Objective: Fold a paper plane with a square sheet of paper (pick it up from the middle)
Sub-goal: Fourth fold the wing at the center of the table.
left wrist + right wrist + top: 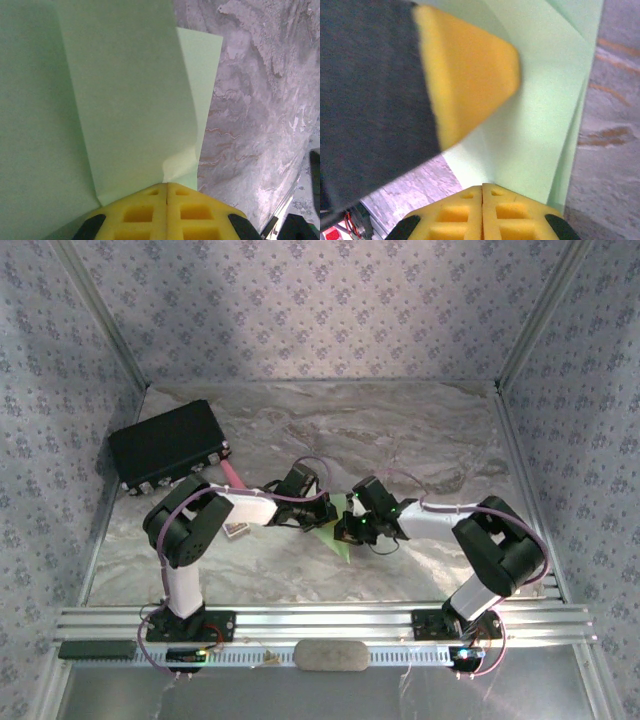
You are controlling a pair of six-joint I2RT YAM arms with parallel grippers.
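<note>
We see both arms reaching inward over the marbled desk (420, 430), and their tips meet just in front of the middle. The sheet of paper (341, 542) sits between them. It is no flat square but a creased pale-green shape, and from above a narrow green wedge of it pokes out below the two wrists, pointing toward the near edge.

The left gripper (166, 189) is pressed together on the paper. In its own wrist view the two yellow pads meet along a thin seam, and the green sheet rises straight out of that seam. We can make out a broad folded panel in front and a paler layer behind it at the right, its corner standing out against the desk.

The right gripper (482, 190) is likewise pinching the paper. Its yellow pads are closed with no gap, and the green layers fan upward and to the right from between them. In that same view one of the left gripper's fingers (470, 70), yellow with a black back, lies close against the paper at the upper left. The two grips are just beside each other on the same sheet.

We cannot tell whether the paper's lower tip touches the desk. A black box (170, 448) stands well apart at the far left.
</note>
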